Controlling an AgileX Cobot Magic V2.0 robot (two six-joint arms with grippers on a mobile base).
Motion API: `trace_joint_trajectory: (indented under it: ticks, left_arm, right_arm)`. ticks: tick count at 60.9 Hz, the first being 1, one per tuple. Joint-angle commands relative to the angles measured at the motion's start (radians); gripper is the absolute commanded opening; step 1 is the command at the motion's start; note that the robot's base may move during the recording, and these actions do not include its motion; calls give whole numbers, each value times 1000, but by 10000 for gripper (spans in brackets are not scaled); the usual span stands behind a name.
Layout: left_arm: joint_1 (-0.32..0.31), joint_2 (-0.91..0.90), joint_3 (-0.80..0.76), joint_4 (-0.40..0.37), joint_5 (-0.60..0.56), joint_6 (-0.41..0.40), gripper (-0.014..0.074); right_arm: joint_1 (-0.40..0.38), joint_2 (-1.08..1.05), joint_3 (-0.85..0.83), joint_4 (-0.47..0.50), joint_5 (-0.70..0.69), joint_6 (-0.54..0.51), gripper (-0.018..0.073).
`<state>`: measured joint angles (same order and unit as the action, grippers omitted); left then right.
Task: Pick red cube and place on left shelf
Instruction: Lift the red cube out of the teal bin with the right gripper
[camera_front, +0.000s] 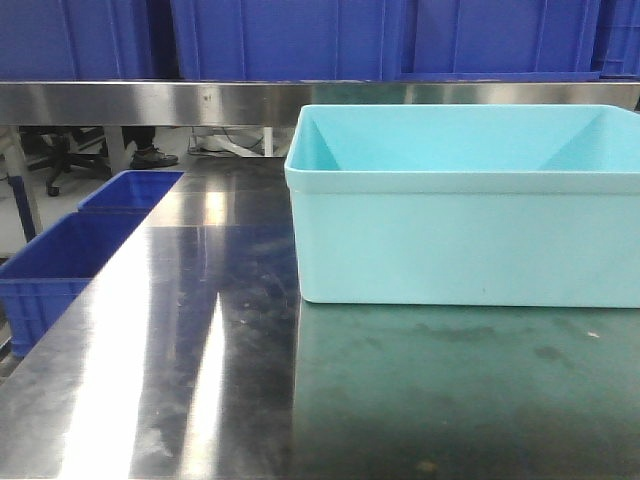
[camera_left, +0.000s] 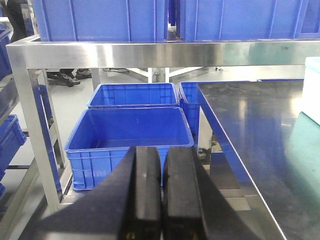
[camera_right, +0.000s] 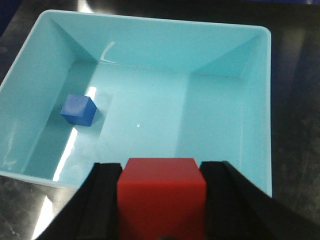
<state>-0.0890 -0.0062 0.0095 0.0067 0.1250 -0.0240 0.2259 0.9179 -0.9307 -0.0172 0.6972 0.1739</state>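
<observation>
Holding the red cube (camera_right: 161, 192) clamped between its jaws, the right gripper (camera_right: 161, 176) hangs over the turquoise tub (camera_right: 150, 22). Pick done; transfer to the left shelf (camera_left: 150, 52) outstanding. Tub contents: one blue cube (camera_right: 78, 110). Blue crates (camera_left: 127, 132) under the shelf: nearest one empty. Left gripper (camera_left: 162, 172): jaws pressed together, nothing held.

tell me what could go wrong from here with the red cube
1. The right tool holds the red cube over the turquoise tub's near rim; a slip could drop it in with the blue cube.
2. Blue crates crowd the left shelf, so the cube may clip them or find little bare room.
</observation>
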Motion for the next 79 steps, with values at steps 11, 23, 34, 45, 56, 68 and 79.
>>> trace_joint_trajectory:
  ticks: [11, 23, 34, 45, 56, 68, 79]
  left_arm:
    - [-5, -15, 23, -7, -88, -1, 102]
    - [-5, -15, 23, -7, -88, -1, 102]
    - [-5, -15, 23, -7, -88, -1, 102]
    - [-5, -15, 23, -7, -88, -1, 102]
    - [-5, -15, 23, -7, -88, -1, 102]
    - [-5, -15, 23, -7, -88, -1, 102]
    - [-5, -15, 23, -7, -88, -1, 102]
  right_arm:
    - [2, -317, 233, -13, -128, -14, 165]
    - [2, -534, 344, -13, -128, -14, 165]
    - [2, -667, 363, -13, -137, -14, 165]
    - [2, -704, 364, -13, -145, -14, 165]
    - [2, -704, 365, -13, -143, -14, 165]
    - [2, -704, 367, -13, -134, -14, 165]
    - [2, -704, 367, -13, -134, -14, 165]
